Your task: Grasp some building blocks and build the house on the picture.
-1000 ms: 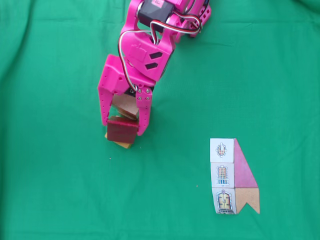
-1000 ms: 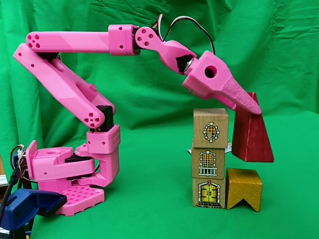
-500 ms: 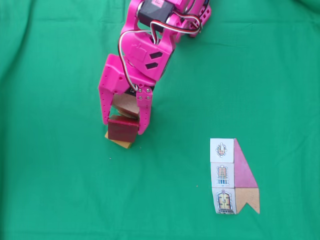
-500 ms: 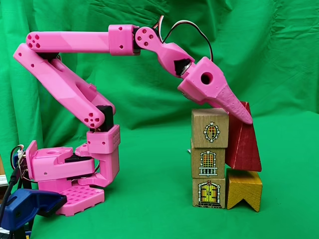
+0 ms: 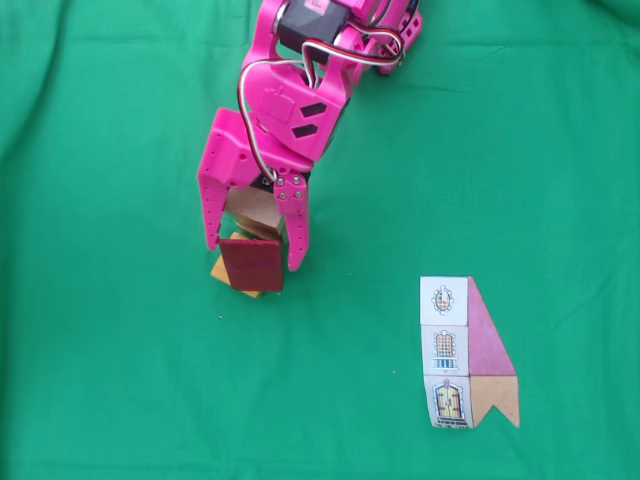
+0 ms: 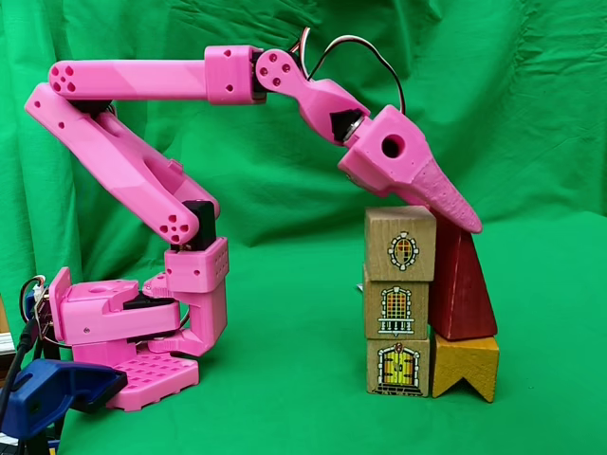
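The house stands as a stack of three pale tan cubes (image 6: 398, 308) printed with windows and a door. An orange-yellow notched block (image 6: 465, 360) sits on the cloth to their right. The dark red wedge (image 6: 462, 294) rests on it and leans against the stack. From above, the wedge (image 5: 250, 268) covers most of the orange block (image 5: 222, 271), and the top tan cube (image 5: 255, 210) shows between the fingers. My pink gripper (image 5: 254, 255) is open, with its fingers on either side of the wedge's top. Its tip (image 6: 469, 223) hovers at the wedge's apex. The picture (image 5: 465, 352) lies flat at the lower right.
Green cloth (image 5: 100, 350) covers the table and hangs as a backdrop. In a fixed view the arm's pink base (image 6: 133, 332) stands at the left, with a blue clamp (image 6: 52, 389) in front of it. The cloth around the picture and to the house's left is bare.
The wedge came down from mid-air onto the orange block against the stack. The fingers have spread wider around it.
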